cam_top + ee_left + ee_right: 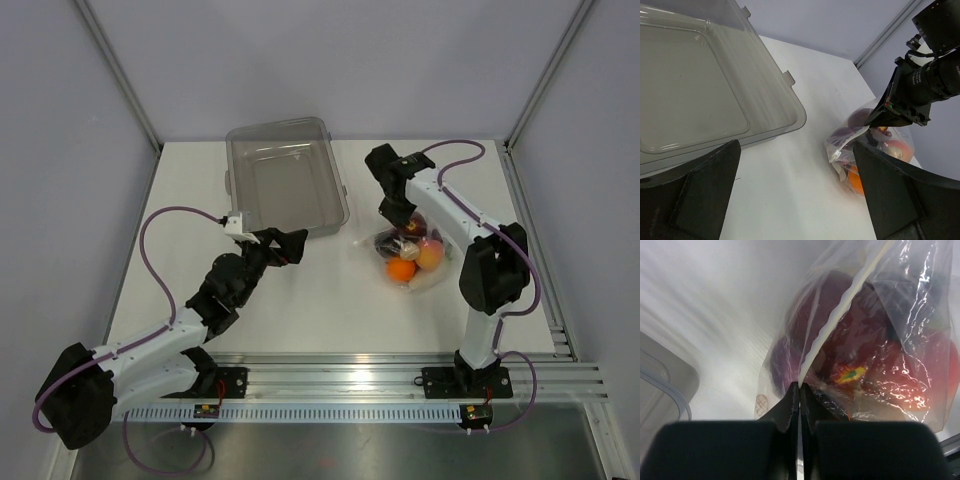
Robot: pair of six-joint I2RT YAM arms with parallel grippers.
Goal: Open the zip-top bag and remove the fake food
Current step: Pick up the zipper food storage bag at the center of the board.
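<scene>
The zip-top bag (418,279) lies right of centre on the table, and the fake food shows through it: an orange piece (401,269), a peach one (431,255) and dark ones behind. My right gripper (393,224) comes down on the bag's far left edge. In the right wrist view this gripper (799,388) is shut on the bag's white zip strip (840,315), with a dark red piece (860,347) behind the plastic. My left gripper (290,245) hangs open left of the bag. Its fingers (705,190) frame bare table, with the bag (847,142) at the right finger's edge.
A rigid clear plastic bin (337,180) stands at the back centre, just beyond my left gripper; its near rim (765,135) fills the upper left of the left wrist view. Metal frame posts and grey walls close in the table on three sides.
</scene>
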